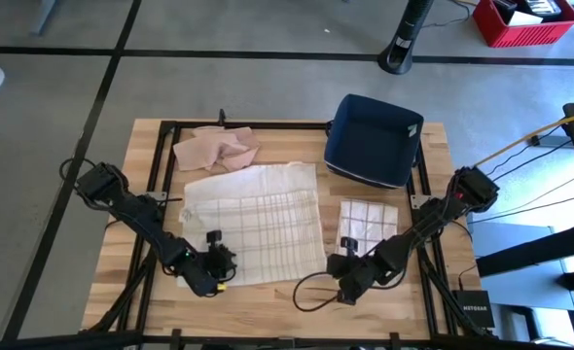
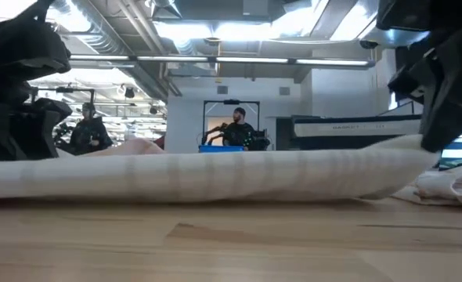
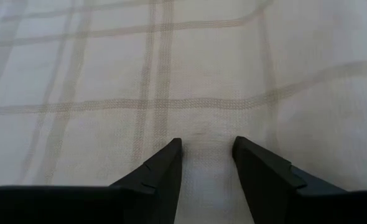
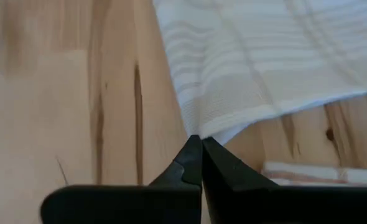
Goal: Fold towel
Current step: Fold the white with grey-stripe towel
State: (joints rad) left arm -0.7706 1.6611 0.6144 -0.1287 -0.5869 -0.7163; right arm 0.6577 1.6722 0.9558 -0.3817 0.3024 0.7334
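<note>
Towel (image 1: 258,222) lay flat mid-surface (image 1: 268,306) before you | left gripper (image 3: 206,155) rested on its near-left corner, fingers apart | right gripper (image 4: 201,144) pinched its near-right corner, fingers together

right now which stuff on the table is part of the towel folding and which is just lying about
In the job:
- striped towel, spread flat mid-table
- left gripper, open at its near left corner
- right gripper, shut on its near right corner

Lying about:
- pink cloth, crumpled at the far edge
- blue bin
- small checked cloth, folded, beside the towel
</note>
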